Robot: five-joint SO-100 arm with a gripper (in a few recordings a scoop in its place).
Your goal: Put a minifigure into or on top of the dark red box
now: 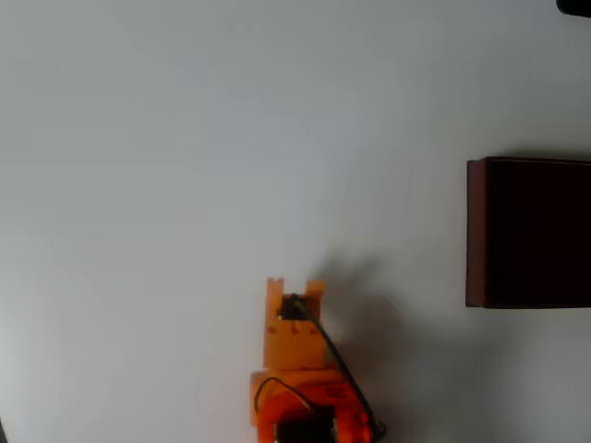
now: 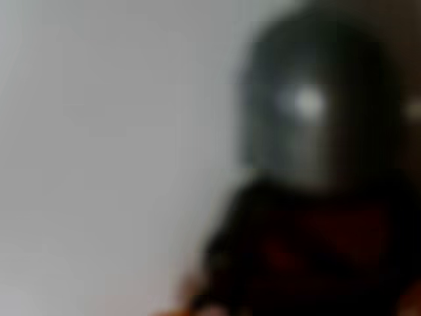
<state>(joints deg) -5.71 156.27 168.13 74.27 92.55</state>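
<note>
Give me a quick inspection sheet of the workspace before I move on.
Surface: plain white table, bare around the arm.
Job's things: dark red box at the right edge of the overhead view, open, dark inside; minifigure blurred, very close to the wrist camera.
Clutter: nothing seen.
Hand: orange hand at bottom centre, apart from the box; open or shut cannot be told.
Cables: black cable along the arm.
Surroundings: dark object at top right corner.
</note>
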